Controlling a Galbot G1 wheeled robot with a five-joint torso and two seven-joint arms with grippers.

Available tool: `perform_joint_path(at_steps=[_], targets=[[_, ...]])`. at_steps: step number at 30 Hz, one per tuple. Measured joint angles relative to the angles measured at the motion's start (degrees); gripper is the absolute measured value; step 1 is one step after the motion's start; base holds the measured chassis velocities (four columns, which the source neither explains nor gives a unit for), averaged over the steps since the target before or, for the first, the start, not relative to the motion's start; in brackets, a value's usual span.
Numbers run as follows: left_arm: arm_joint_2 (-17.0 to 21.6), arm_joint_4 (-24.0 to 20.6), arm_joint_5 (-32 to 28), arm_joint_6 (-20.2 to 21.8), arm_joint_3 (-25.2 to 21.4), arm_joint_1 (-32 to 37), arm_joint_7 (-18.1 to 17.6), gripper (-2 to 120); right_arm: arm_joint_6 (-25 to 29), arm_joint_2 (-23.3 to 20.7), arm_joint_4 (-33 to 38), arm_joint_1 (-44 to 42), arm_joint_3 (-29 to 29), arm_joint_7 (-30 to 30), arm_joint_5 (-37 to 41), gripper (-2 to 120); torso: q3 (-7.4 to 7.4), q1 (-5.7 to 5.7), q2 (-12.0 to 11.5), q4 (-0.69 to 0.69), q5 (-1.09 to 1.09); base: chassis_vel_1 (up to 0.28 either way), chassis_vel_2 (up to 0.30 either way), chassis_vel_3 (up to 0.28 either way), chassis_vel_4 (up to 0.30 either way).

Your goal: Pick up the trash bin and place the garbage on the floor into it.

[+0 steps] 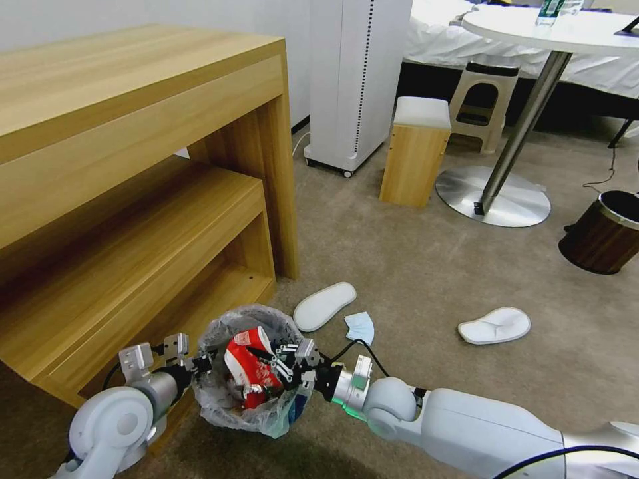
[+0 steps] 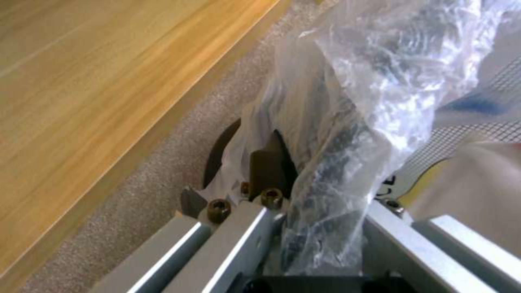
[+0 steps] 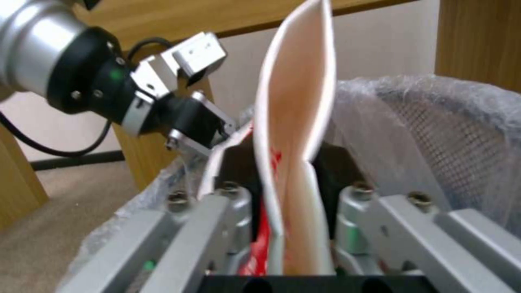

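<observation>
Red-and-white card marks the crushed paper bowl (image 1: 249, 366), which from the head sits inside the mouth of the trash bin (image 1: 247, 372), its long axis running across the opening. The right gripper (image 1: 287, 364) pinches it from the bin's right rim; the left gripper (image 1: 195, 364) clamps the opposite rim, beside the wooden shelf unit (image 1: 133, 199). A white slipper (image 1: 324, 305) and a blue face mask (image 1: 360, 326) lie on the carpet (image 1: 426, 279) just beyond the bin.

At the left wrist, the jaws are closed on the bin's crinkled liner (image 2: 347, 122) and rim.

At the right wrist, the bowl (image 3: 293, 142) stands folded flat between the slightly open pads, already over the lined bin (image 3: 429, 134). No writing is legible.
</observation>
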Motion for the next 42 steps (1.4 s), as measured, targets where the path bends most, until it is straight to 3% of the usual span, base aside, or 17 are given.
perform_joint_path(at_steps=[2,4,12,14,21,30,42], targets=[[-0.05,-0.25,0.00,0.00,0.00,0.14,0.00,0,0.01,0.13,-0.19,0.00,-0.05,-0.01,-0.12,28,0.00,0.00,0.00,0.00,0.00,0.000,0.000,0.000,0.000],[-0.17,-0.72,0.04,0.00,-0.05,0.57,0.00,0,0.01,0.41,-0.46,0.01,-0.10,-0.02,-0.29,39,0.00,0.00,0.00,0.00,0.00,0.000,0.000,0.000,0.000],[-0.60,-0.76,0.37,0.00,-0.11,0.73,0.08,0,-0.08,0.56,0.41,-0.32,0.85,0.05,-0.12,65,0.00,0.00,0.00,0.00,0.00,0.000,0.000,0.000,0.000],[-0.65,-0.37,0.58,0.00,-0.10,0.74,0.13,0,-0.22,0.27,1.52,-0.94,2.17,0.10,0.04,76,-0.01,0.00,0.00,0.00,0.00,0.000,0.000,0.000,0.000],[-0.86,0.62,1.08,0.00,-0.18,0.71,0.37,0,-0.18,-0.46,3.61,-1.70,5.78,0.09,0.86,99,0.00,0.00,0.00,0.00,0.00,0.000,0.000,0.000,0.000],[-0.42,0.73,1.05,-0.01,-0.90,1.01,0.47,0,-0.61,-1.99,6.56,-2.66,11.78,0.09,2.48,100,0.00,0.00,0.00,0.00,0.00,0.000,0.000,0.000,0.000],[1.80,-0.27,-0.64,-0.06,-1.90,1.54,0.08,0,-0.77,-9.08,8.45,-6.36,24.71,-1.44,3.59,100,0.00,0.00,0.00,0.00,0.01,0.000,0.000,0.000,0.000]])
